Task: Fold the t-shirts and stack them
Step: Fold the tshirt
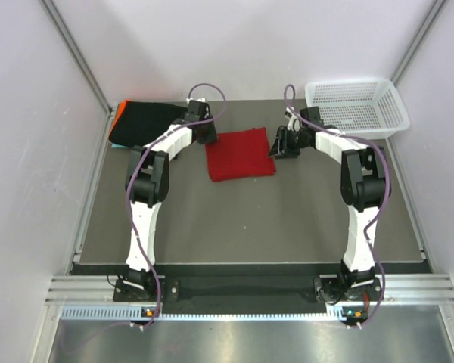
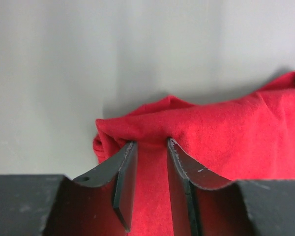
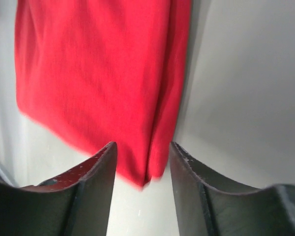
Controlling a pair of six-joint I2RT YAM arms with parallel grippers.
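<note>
Red t-shirt (image 1: pixel 240 153): folded to a rough square, flat on the desk (image 1: pixel 250 219), centre of the far half, between the two arms.

Left gripper (image 1: pixel 204 133): at the shirt's far-left corner. In the left wrist view its fingers (image 2: pixel 128 167) stand part-closed with red cloth (image 2: pixel 236 137) filling the gap and a bunched ridge running across the tips. Cannot tell whether the cloth is pinched or only lying under the fingers.

Right gripper (image 1: pixel 281 144): just beside the shirt's right edge. In the right wrist view the fingers (image 3: pixel 96 172) stand apart and hold nothing. A corner of the red cloth (image 3: pixel 98 73) shows in the gap between them; this frame is slightly blurred.

Black t-shirt (image 1: pixel 147 121): folded, at the far-left corner of the desk, with an orange edge (image 1: pixel 116 113) showing at its left side. It is close to the red one.

White mesh basket (image 1: pixel 393 113): far-right corner, beyond the right arm.
</note>
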